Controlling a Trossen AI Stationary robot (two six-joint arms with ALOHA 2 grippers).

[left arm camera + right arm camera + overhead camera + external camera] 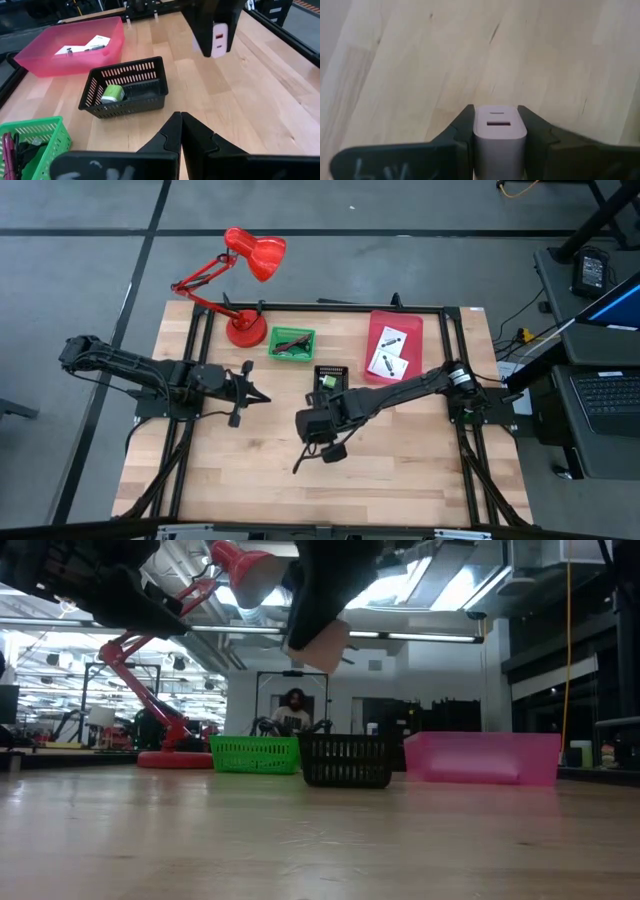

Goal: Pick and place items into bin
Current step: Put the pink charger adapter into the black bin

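Wooden table (400, 470) seen from above carries three bins along its far side: a green basket (291, 343) beside the red lamp (245, 275), a black basket (331, 377) in the middle and a pink bin (395, 345) with two white packets (388, 352) lying in it, so I judge that sorting is already partly done. The right gripper (322, 430) hangs over the bare wood just in front of the black basket, while the left gripper (258, 395) waits to the left of that basket. From table height, the right arm is raised well above the board with a pale block (325, 643) under it, probably lifted so it can pass over a basket wall. In the left wrist view, the left fingers (172, 132) are pressed together and hold nothing; a green roll (113, 93) lies in the black basket, and the white charger (218, 39) hangs in the other claw above the table. In the right wrist view, the right fingers (461, 127) stand partly apart and pinch this charger on both its sides, its port face toward the camera, over empty wood
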